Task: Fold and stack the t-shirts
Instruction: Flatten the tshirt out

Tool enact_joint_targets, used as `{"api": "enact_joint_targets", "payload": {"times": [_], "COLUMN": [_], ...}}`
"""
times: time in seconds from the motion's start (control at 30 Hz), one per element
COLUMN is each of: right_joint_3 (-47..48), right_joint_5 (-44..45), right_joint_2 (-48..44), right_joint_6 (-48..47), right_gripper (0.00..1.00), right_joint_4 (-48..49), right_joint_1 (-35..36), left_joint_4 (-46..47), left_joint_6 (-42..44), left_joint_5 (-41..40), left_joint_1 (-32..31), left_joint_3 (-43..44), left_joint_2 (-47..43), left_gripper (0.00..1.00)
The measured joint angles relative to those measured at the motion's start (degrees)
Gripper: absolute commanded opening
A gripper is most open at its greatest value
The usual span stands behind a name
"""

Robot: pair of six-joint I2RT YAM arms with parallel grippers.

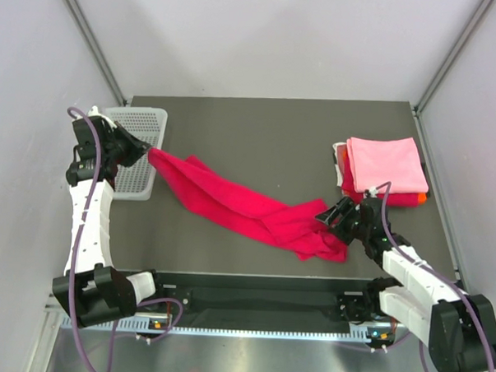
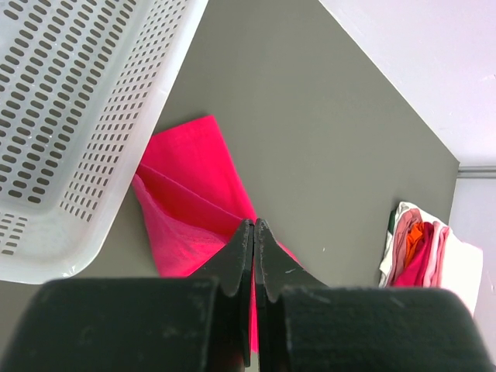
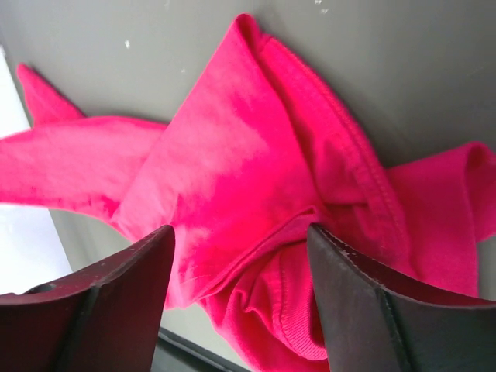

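Observation:
A crimson t-shirt [image 1: 239, 204] lies stretched in a rumpled band across the dark table from the basket to the front right. My left gripper [image 1: 148, 153] is shut on its left end, and a strip of the cloth shows between the closed fingers [image 2: 242, 248] in the left wrist view. My right gripper [image 1: 334, 221] is open over the bunched right end [image 3: 248, 186], with one finger on each side of the folds and hem. A stack of folded t-shirts [image 1: 385, 167] lies at the back right with a light pink one on top and red and orange edges [image 2: 418, 244] below.
A white perforated basket [image 1: 138, 148] stands at the left edge of the table, right beside my left gripper [image 2: 254, 226]. The table's front edge [image 3: 186, 349] runs close under the shirt's bunched end. Grey walls close in both sides.

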Motion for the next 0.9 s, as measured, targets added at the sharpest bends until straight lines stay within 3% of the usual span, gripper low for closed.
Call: {"api": "enact_joint_targets", "payload": {"times": [0.37, 0.5, 0.53, 0.6, 0.63, 0.9], "right_joint_3": [-1.2, -1.3, -1.7, -2.5, -2.7, 0.0], "right_joint_5": [1.5, 1.5, 1.7, 2.1, 2.3, 6.8], "right_joint_2": [4.6, 6.1, 6.4, 6.4, 6.4, 1.3], "right_joint_6": [4.1, 4.7, 4.8, 4.7, 4.6, 1.1], "right_gripper": [0.59, 0.40, 0.28, 0.15, 0.03, 0.00], "right_joint_4": [3.7, 5.0, 5.4, 5.4, 5.3, -3.0], "right_joint_1": [0.0, 0.1, 0.1, 0.1, 0.2, 0.4], "left_joint_4": [0.7, 0.9, 1.2, 1.7, 1.9, 2.9], "left_joint_6": [0.0, -0.4, -0.6, -1.2, -1.4, -2.1], "left_joint_5": [1.5, 2.8, 3.1, 3.8, 4.0, 4.4], "left_joint_1": [0.0, 0.0, 0.0, 0.0, 0.0, 0.0], "left_joint_3": [-1.0, -1.1, -1.1, -1.2, -1.2, -2.0], "left_joint_2": [0.3, 0.5, 0.5, 0.5, 0.5, 0.5], "left_gripper": [0.00, 0.00, 0.00, 0.00, 0.00, 0.00]}}
